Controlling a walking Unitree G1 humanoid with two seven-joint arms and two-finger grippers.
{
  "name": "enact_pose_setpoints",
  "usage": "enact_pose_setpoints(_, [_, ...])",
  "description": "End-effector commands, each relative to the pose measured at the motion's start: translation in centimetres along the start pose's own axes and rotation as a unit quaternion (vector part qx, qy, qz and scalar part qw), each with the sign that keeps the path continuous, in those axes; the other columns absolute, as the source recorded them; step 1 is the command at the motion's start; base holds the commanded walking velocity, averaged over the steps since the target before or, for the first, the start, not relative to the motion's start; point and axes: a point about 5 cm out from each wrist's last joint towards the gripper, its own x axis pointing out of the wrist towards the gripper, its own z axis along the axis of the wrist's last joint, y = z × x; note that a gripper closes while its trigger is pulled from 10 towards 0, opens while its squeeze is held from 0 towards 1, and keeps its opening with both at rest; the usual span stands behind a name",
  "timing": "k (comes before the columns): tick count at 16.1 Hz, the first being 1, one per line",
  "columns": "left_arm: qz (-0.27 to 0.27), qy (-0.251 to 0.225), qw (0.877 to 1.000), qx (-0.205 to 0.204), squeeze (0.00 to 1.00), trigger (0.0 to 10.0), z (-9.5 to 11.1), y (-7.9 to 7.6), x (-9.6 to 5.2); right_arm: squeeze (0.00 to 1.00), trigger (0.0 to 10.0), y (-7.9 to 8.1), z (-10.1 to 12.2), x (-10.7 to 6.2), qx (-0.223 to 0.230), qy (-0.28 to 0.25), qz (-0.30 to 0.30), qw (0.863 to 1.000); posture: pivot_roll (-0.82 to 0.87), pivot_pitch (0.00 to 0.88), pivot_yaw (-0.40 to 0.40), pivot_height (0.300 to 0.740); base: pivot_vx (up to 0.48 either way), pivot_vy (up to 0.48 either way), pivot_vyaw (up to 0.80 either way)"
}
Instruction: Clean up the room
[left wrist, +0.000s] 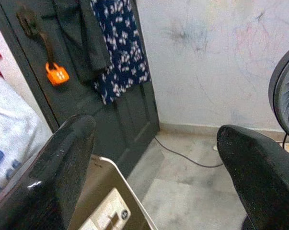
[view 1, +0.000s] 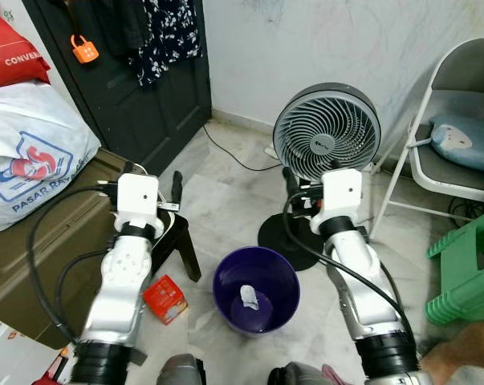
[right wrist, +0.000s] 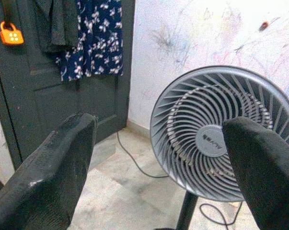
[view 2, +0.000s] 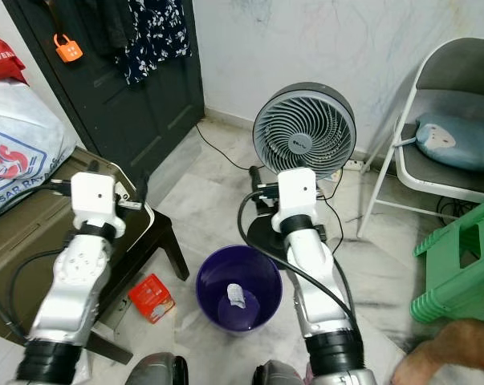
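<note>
Both arms raised, left gripper (left wrist: pixel 154 172) and right gripper (right wrist: pixel 158 167) with jaws spread and empty, ready to reach. The bin (view 1: pixel 256 289) sits between them with a scrap (view 1: pixel 249 297) inside; the red box (view 1: pixel 164 298) lies beside it on the floor, likely next.

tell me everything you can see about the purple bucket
The purple bucket is round, deep violet and looks like glossy plastic, with a smooth rolled rim and no lid. It stands upright on the pale marble floor between the robot's two arms, in front of the fan's dark round base. Inside, a small crumpled piece of white litter lies on the bottom. A red carton lies on the floor apart from it, on the robot's left.
</note>
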Motion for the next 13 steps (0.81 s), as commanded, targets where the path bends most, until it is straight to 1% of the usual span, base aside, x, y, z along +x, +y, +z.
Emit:
enact_pose_setpoints(1, [0.0,0.017,1.0,-0.014,0.0,10.0,-0.6,0.0,0.3,1.0,10.0,-0.1,0.1,0.5,0.002,-0.005,-0.003,1.0,0.02,0.0,0.02,0.74,0.0,0.0,0.0])
enact_pose_setpoints(2, [0.004,0.024,0.999,-0.029,0.0,10.0,-0.8,0.1,0.5,1.0,10.0,-0.2,0.0,0.7,0.001,-0.005,-0.007,1.0,0.02,0.0,0.018,0.74,0.0,0.0,0.0])
enact_pose_setpoints(3, [0.008,0.02,0.999,-0.037,0.0,10.0,-0.8,0.0,0.6,1.0,10.0,-0.2,0.0,0.9,-0.007,-0.008,-0.003,1.0,0.02,0.0,0.014,0.74,0.0,0.0,0.0])
enact_pose_setpoints(4, [0.001,0.012,0.999,-0.037,0.0,10.0,-0.7,-0.2,0.6,1.0,10.0,-0.1,0.1,1.0,-0.024,-0.01,0.003,1.0,0.02,0.0,0.007,0.74,0.0,0.0,0.0])
enact_pose_setpoints(5, [0.0,0.006,0.999,-0.037,0.0,10.0,-0.5,-0.4,0.6,0.14,10.0,-0.1,0.3,0.9,-0.034,-0.014,0.008,0.999,0.02,0.0,0.0,0.74,0.0,0.0,0.0])
enact_pose_setpoints(6, [0.004,-0.007,0.999,-0.038,0.0,10.0,-0.1,-0.4,0.6,0.0,10.0,0.3,0.5,0.9,-0.055,-0.024,0.024,0.998,0.02,0.0,-0.006,0.74,0.0,0.0,0.8])
enact_pose_setpoints(8, [0.009,-0.016,0.999,-0.031,0.0,10.0,0.3,-0.4,0.7,0.0,10.0,0.4,0.6,0.9,-0.072,-0.031,0.031,0.996,0.03,0.0,-0.009,0.74,0.0,0.0,0.8])
enact_pose_setpoints(10, [0.028,-0.021,0.999,-0.026,0.0,10.0,0.6,-0.4,0.8,0.0,10.0,0.2,0.7,1.2,-0.074,-0.031,0.028,0.996,0.03,0.0,-0.021,0.74,0.0,0.0,0.8])
enact_pose_setpoints(13, [0.016,-0.019,0.999,-0.032,0.0,10.0,0.5,-0.6,0.9,0.0,10.0,0.5,0.8,1.2,-0.081,-0.036,0.039,0.995,0.03,0.0,-0.029,0.74,0.0,0.0,0.8])
